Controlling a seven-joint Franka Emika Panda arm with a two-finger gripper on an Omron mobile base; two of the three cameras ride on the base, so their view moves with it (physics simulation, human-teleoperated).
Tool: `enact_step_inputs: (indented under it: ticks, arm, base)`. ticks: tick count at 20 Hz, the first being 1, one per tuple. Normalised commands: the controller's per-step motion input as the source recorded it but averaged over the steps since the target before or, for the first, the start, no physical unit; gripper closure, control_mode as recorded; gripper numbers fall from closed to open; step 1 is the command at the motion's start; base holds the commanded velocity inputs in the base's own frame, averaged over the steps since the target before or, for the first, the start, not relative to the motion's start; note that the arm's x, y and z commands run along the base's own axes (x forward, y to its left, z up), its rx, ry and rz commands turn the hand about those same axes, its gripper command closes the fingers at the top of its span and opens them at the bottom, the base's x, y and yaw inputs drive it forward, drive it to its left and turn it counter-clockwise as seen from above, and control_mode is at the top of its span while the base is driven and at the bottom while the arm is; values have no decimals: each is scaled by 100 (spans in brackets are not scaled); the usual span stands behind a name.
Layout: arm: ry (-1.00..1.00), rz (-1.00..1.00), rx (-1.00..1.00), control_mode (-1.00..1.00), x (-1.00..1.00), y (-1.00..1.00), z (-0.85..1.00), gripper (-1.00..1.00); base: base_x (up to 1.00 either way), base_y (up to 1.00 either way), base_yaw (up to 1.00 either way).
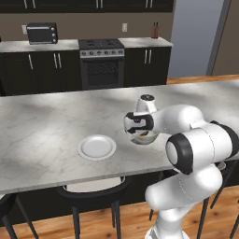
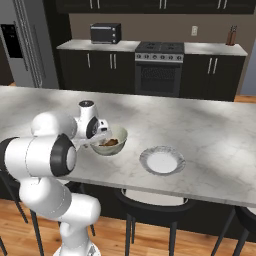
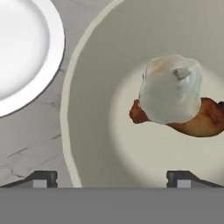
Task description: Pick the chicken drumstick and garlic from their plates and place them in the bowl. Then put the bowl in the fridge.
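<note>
Garlic (image 3: 170, 89) atop drumstick (image 3: 205, 120) — in bowl (image 3: 92, 131)

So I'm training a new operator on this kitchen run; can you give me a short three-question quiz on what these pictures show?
1. True or false: the garlic lies on top of the chicken drumstick inside the bowl.
2. Where do the gripper fingertips stand? A) either side of the bowl's near rim B) closed on the plate C) at the oven
3. What lies on the plate?

Key: 1 true; 2 A; 3 nothing.
</note>
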Motion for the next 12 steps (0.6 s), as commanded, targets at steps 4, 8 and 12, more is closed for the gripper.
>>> enact_step_inputs:
  ticks: [4,8,12]
  arm:
    - [-1,24,-1,-100,13,-1,-14,-100]
    - [0,19,-7,-100,14,0,-36,-100]
    - [0,11,-13,-100,15,8,-30,100]
  base:
    - [0,0,0]
    - [0,0,0]
    - [0,0,0]
